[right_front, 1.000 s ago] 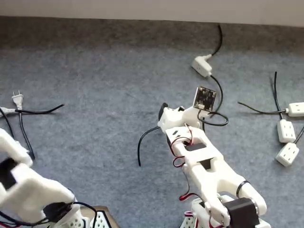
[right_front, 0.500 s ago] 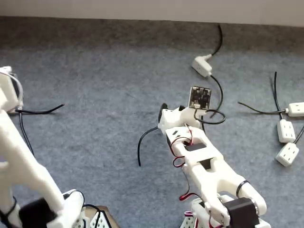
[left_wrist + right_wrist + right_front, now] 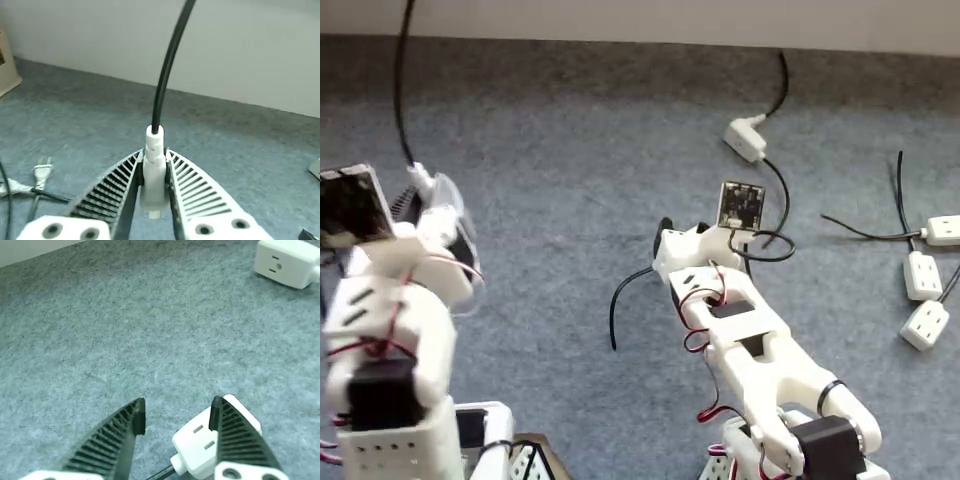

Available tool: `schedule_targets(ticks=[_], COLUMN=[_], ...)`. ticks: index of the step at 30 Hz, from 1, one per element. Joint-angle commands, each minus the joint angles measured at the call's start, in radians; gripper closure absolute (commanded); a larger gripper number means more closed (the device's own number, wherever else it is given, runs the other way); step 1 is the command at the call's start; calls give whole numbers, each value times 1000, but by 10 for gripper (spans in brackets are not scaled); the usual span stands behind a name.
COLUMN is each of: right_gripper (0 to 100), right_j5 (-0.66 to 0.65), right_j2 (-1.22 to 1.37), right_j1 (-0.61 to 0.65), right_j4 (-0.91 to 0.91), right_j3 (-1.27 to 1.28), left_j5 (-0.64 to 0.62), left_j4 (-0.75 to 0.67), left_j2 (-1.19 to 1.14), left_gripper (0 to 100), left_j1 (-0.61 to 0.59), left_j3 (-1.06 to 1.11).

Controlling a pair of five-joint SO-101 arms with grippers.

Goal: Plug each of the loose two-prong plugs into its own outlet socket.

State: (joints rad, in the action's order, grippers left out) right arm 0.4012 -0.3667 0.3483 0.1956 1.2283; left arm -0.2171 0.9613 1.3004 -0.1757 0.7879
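My left gripper [image 3: 152, 200] is raised off the carpet and shut on a white two-prong plug [image 3: 154, 167]; its black cord [image 3: 170, 60] climbs out of view. In the high view this gripper [image 3: 432, 198] stands at the left with the cord [image 3: 402, 70] above it. A second two-prong plug [image 3: 42, 170] lies on the carpet below. My right gripper [image 3: 175, 422] is open, low over the carpet, with a white outlet socket [image 3: 200, 440] against one finger. A further socket [image 3: 287, 260] lies farther off, the same socket [image 3: 745, 138] being beyond the right arm in the high view.
Three white outlet sockets [image 3: 923, 276] with cords lie at the right edge of the grey carpet. A black cable [image 3: 618, 300] curls out from under the right arm's wrist. A pale wall bounds the far side.
The left arm has swung up from the lower left corner and now holds a plug aloft, its cord trailing upward. The right arm's wrist turned slightly, then stayed put.
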Motion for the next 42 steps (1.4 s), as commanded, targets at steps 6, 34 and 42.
schedule_targets(ticks=[6, 34, 42], right_gripper=[783, 786, 936], right_j5=[-14, 11, 5], right_j2=[1, -199, -260], right_j1=[5, 65, 42], right_j4=[12, -85, -81], right_j3=[-19, 36, 76], left_j5=[-344, -677, -671], left_j4=[-98, -413, -413], left_j2=[122, -344, -344], left_gripper=[994, 994, 993], left_j1=[213, 595, 599], left_j3=[153, 185, 185])
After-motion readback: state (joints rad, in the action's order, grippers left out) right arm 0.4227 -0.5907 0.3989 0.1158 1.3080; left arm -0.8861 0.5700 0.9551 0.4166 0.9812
